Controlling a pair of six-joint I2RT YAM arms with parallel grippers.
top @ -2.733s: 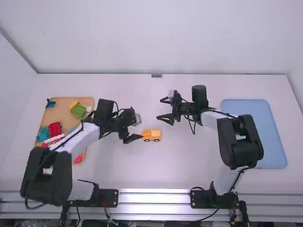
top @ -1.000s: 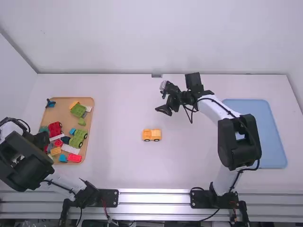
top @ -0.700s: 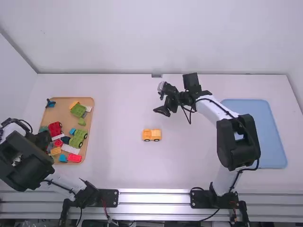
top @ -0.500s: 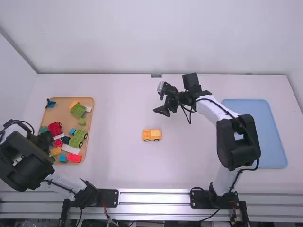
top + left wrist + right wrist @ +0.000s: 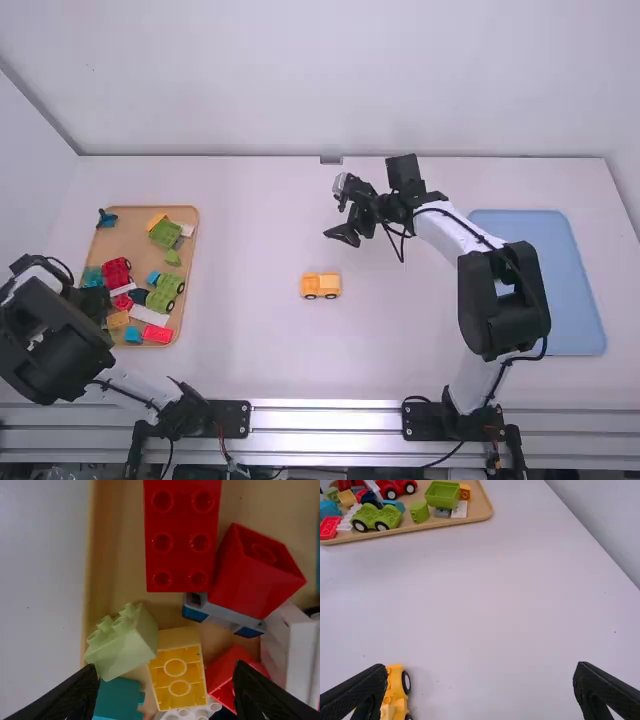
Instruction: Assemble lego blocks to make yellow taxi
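My left gripper (image 5: pixel 96 300) is over the left side of the wooden tray (image 5: pixel 150 240). In the left wrist view, the left gripper (image 5: pixel 162 685) is open above a yellow brick (image 5: pixel 177 672), with a pale green brick (image 5: pixel 121 642) and a red brick (image 5: pixel 232 672) beside it. The yellow wheeled vehicle (image 5: pixel 320 286) stands upright on the table, a lighter yellow brick on top. My right gripper (image 5: pixel 338 212) hangs beyond it. In the right wrist view, the right gripper (image 5: pixel 480 676) is open with nothing held, and the yellow vehicle (image 5: pixel 396 695) is partly behind one finger.
The wooden tray also holds a red car (image 5: pixel 117 272), a green car (image 5: pixel 165 293), a white plate (image 5: pixel 150 316) and several loose bricks. A blue tray (image 5: pixel 565 285) lies at the right, beside the right arm. A wall runs behind the table.
The left arm has swung from beside the yellow vehicle to the wooden tray, and lately its gripper shifted slightly there. The right gripper drew slightly left and away from the vehicle, then held still.
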